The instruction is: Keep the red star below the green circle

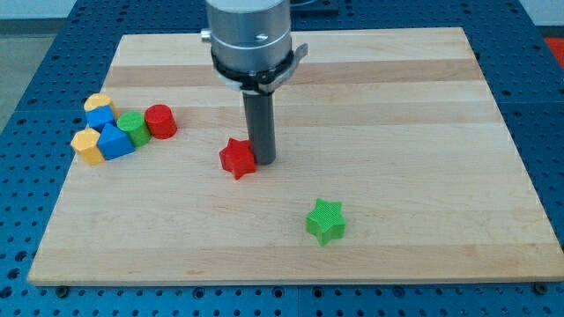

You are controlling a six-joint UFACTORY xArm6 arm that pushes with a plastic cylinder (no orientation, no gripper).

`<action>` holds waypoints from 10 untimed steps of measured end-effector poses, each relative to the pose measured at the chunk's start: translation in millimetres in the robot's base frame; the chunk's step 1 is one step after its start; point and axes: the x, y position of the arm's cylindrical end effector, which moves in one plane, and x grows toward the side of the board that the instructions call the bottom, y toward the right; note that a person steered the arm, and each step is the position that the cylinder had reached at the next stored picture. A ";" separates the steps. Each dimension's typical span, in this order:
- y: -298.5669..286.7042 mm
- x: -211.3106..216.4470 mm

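Observation:
The red star [237, 158] lies near the middle of the wooden board [397, 114]. My tip [263, 160] stands right at the star's right side, touching or nearly touching it. The green circle [134, 128] sits in the cluster at the view's left, above and far left of the red star.
The left cluster also holds a red cylinder [160, 121], a blue block [115, 141], another blue block [100, 117], a yellow block [98, 102] and an orange-yellow hexagon [86, 145]. A green star [326, 221] lies toward the view's bottom, right of centre.

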 end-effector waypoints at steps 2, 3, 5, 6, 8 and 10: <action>-50.3 7.5; -71.5 31.0; -102.7 43.5; -126.2 32.5; -153.3 24.4; -155.5 11.5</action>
